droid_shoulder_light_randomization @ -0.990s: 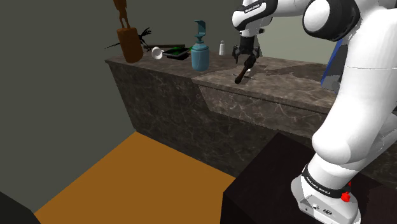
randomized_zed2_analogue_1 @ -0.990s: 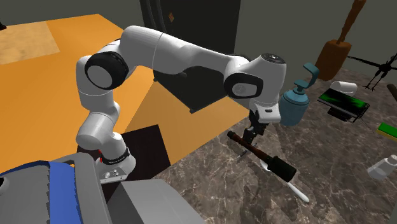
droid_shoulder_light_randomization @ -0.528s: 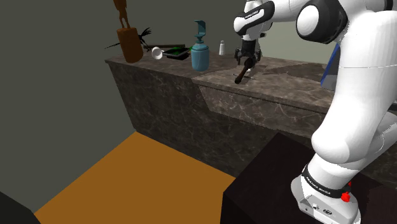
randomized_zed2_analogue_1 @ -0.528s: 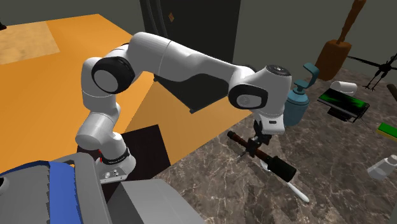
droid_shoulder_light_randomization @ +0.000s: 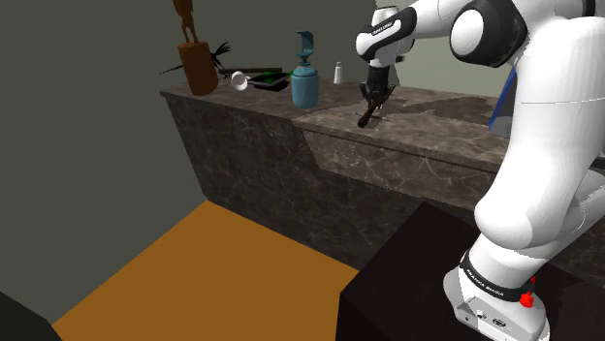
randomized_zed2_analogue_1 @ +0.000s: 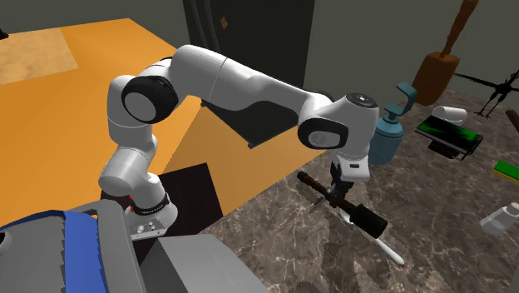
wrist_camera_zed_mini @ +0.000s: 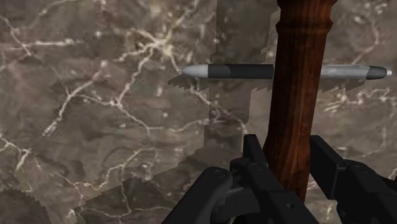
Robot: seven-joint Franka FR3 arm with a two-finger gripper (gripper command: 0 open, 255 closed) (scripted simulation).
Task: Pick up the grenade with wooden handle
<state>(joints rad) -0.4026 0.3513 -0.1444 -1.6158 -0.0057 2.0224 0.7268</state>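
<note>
Wrist view: the wooden handle of the grenade [wrist_camera_zed_mini: 296, 76] sits pinched between my jaws; the gripper [wrist_camera_zed_mini: 287, 145] is lower than a second ago.

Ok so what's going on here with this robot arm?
A white robot arm reaches over a dark marble counter, with its claw lowered onto the wooden handle of a stick grenade. The grenade lies flat on the counter, crossing over a slim grey-and-black pen-like stick, and is not yet lifted.
</note>
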